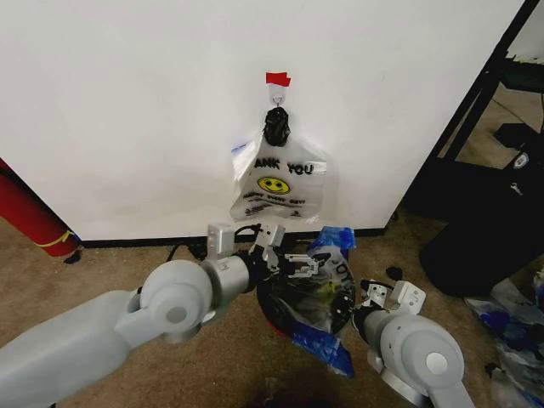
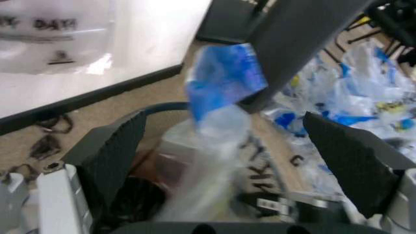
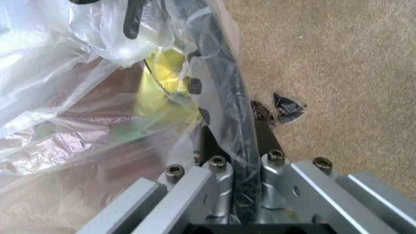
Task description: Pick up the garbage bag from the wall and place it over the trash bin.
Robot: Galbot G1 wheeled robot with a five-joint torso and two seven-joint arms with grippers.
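- Garbage bag (image 1: 316,293): thin clear plastic with blue patches, draped over the mouth of the trash bin (image 1: 289,325), which stands on the carpet (image 1: 102,272) just below the white wall (image 1: 127,102). One blue flap rises at the bin's far edge, another hangs down its near side.
- My left gripper (image 1: 287,259) is over the bin's far-left rim with its fingers spread apart; a twisted strand of the bag runs up between the pads (image 2: 117,151), and I cannot tell whether either pad touches it.
- My right gripper (image 1: 371,295) sits at the bin's right edge, clamped down on the black rim with the bag's plastic pinched in with it; in the right wrist view the rim runs straight between the two fingers (image 3: 217,168).
- On the wall above, a white "THANK YOU" smiley bag (image 1: 276,183) hangs from a hook (image 1: 277,100) under a piece of red tape (image 1: 277,79).
- Loose plastic bags (image 1: 510,314) lie on the carpet off to my right.
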